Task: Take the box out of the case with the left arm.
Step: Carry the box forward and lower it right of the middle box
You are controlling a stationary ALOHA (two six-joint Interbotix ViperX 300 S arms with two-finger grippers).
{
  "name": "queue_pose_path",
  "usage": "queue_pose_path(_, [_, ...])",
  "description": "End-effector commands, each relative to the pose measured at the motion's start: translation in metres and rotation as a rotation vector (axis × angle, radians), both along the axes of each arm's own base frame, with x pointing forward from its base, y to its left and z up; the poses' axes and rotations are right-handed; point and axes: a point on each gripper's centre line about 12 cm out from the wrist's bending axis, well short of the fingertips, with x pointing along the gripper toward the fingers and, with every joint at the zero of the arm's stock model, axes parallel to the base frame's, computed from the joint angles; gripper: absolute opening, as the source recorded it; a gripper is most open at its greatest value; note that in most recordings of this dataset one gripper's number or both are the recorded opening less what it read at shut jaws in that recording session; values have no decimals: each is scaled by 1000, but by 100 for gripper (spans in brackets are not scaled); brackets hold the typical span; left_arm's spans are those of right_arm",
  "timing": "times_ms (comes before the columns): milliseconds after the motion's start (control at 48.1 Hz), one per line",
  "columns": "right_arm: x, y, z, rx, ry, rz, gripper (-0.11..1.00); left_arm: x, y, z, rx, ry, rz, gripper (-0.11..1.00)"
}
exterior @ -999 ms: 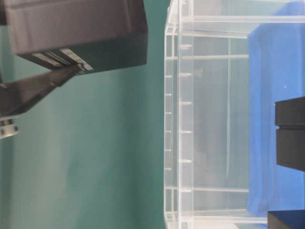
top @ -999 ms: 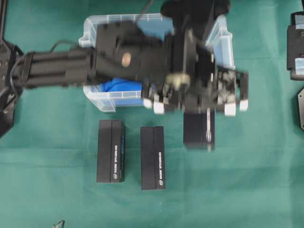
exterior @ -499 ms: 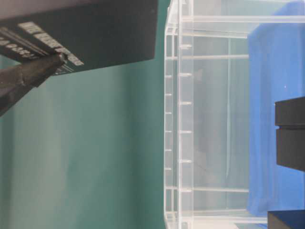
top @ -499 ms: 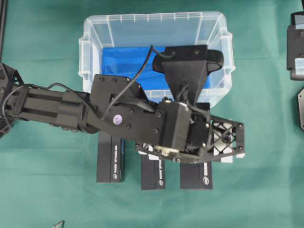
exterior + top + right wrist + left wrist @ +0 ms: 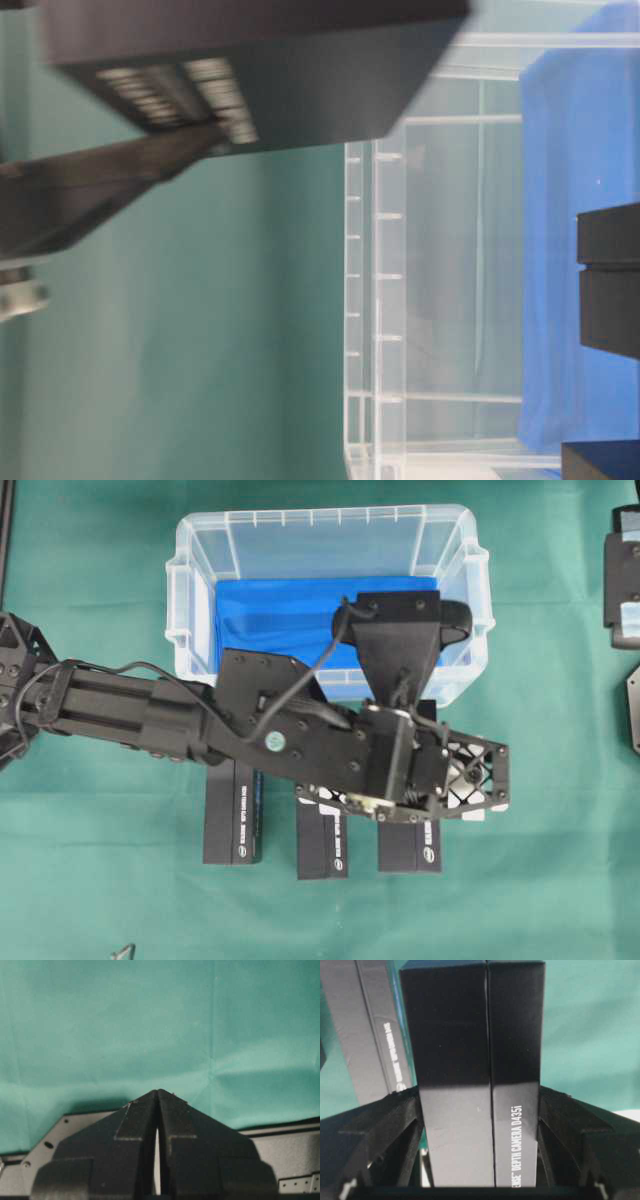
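Left arm reaches in from the left edge across the green cloth, its wrist over the near rim of the case. Below the case, three black boxes in a row: left box, middle box, then the box under the left gripper. The wrist view shows that box clamped between both fingers (label reads "DEPTH CAMERA D435i"); whether it rests on the cloth, cannot tell. Case shows only its blue sheet from overhead. Far right, right gripper parked over cloth, fingers pressed together, holding nothing.
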Motion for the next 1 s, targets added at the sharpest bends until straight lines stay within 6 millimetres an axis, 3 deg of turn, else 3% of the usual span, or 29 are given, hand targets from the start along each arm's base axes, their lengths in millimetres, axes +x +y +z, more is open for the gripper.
queue_pose_path(0, [1, 0, 5, 3, -20, 0, 0, -7, 1, 19, -7, -64, -5, 63])
queue_pose_path(208, [1, 0, 4, 3, -20, 2, 0, -4, -2, -20, -3, -58, -26, 63])
queue_pose_path(499, [1, 0, 4, 1, -21, 2, 0, -16, 0, -69, -24, -66, 13, 63])
queue_pose_path(978, [1, 0, 4, -1, -21, 3, 0, -12, -1, -102, -46, -113, 18, 63])
